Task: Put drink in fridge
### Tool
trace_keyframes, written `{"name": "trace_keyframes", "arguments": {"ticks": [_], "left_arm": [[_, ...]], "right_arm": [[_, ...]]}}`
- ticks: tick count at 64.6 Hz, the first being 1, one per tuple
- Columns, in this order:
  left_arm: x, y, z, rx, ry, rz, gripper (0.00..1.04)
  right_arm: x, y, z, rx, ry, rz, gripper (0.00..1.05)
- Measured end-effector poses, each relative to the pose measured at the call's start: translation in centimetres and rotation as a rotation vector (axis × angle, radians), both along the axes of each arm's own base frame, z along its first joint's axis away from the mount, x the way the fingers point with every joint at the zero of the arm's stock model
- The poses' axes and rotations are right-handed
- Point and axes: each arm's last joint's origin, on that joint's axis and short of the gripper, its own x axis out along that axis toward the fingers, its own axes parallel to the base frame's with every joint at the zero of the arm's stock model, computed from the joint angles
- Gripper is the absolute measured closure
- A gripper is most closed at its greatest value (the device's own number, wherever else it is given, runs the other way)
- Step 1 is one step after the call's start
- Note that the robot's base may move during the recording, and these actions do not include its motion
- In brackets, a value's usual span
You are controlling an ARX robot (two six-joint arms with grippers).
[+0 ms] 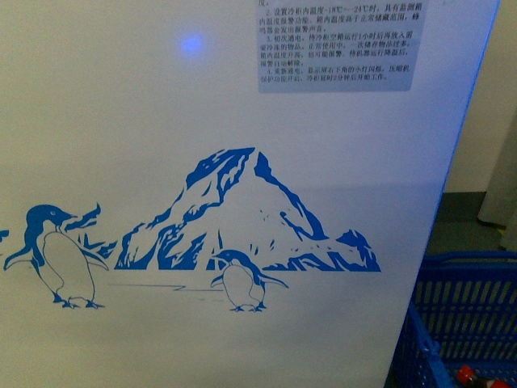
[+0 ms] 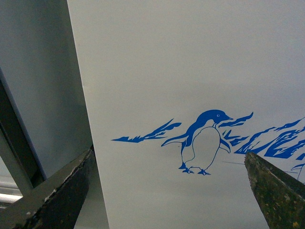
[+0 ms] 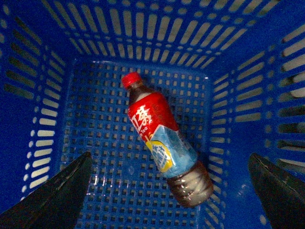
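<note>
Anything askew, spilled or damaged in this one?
The drink bottle lies on its side, diagonally, on the floor of the blue basket, capped, with no spill visible. The fridge front looks unmarked.

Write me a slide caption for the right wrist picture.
Open right gripper poised over a drink bottle lying on its side in a blue basket.

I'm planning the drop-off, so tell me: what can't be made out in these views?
Fridge lids: front and left wrist views show only its white side; top cut off by the frame.
Sticker text: front view, too small and blurred.
Bottle: front view, mostly cut off by the bottom of the frame.
</note>
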Motion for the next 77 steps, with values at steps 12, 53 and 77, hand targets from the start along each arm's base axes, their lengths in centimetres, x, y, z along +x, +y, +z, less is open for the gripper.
{"name": "trace_keyframes", "arguments": {"ticks": [12,53,77], "left_arm": [[0.0,0.0,0.0,0.000,0.000,0.000,0.08],[0.0,0.0,0.0,0.000,0.000,0.000,0.08],[0.0,0.0,0.0,0.000,0.000,0.000,0.08]], "right_arm": [[1.5,-0.1,-5.0,0.005,0.067,0.045,0.07],[4.6,-0.8,-15.8,-0.100,0.139,0.083,0.07],[5.6,-1.5,-17.6,-0.124,0.148,0.069,0.07]]}}
